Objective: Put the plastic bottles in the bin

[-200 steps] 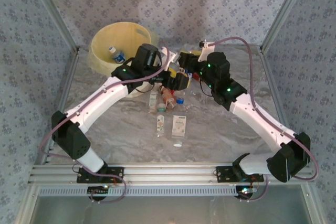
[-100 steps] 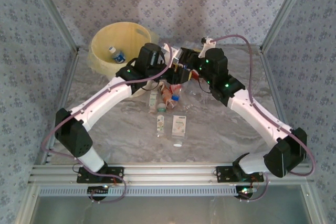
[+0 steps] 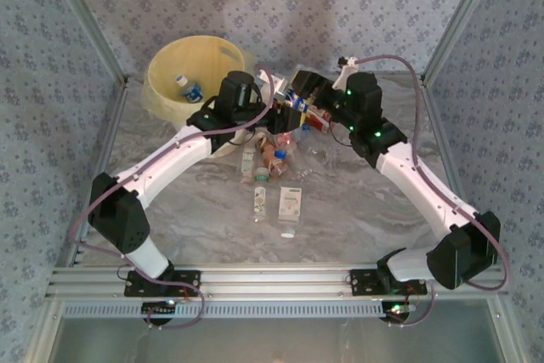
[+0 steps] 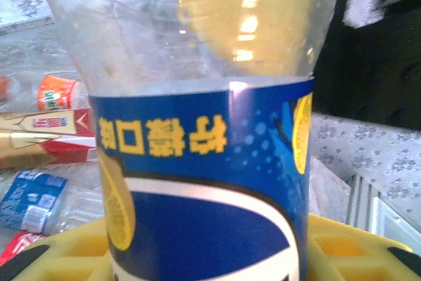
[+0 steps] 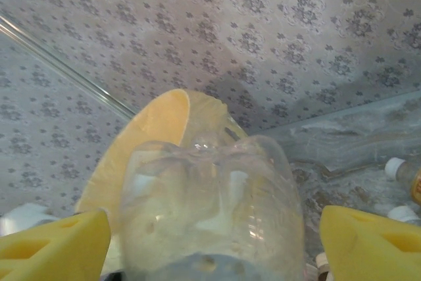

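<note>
A clear plastic bottle with a blue label (image 4: 204,162) stands between the yellow pads of my left gripper (image 4: 210,255), which is shut on it. In the top view this bottle (image 3: 295,106) hangs above the back of the table between both grippers. My right gripper (image 5: 212,241) is open, its yellow fingers (image 5: 52,241) standing wide of the bottle's clear base (image 5: 210,208) on both sides. The cream-yellow bin (image 3: 170,65) stands at the back left with one blue-labelled bottle (image 3: 189,88) inside. More bottles (image 3: 270,155) lie in the table's middle.
Two bottles (image 3: 259,203) (image 3: 290,206) lie nearer the front. In the left wrist view, orange-labelled (image 4: 56,91), red-labelled (image 4: 39,136) and blue-labelled (image 4: 29,199) bottles lie on the table. Metal frame posts (image 3: 446,40) and patterned walls enclose the table.
My left gripper has closed on the blue-labelled bottle while my right gripper has let go of it and opened. The right arm has turned its gripper slightly.
</note>
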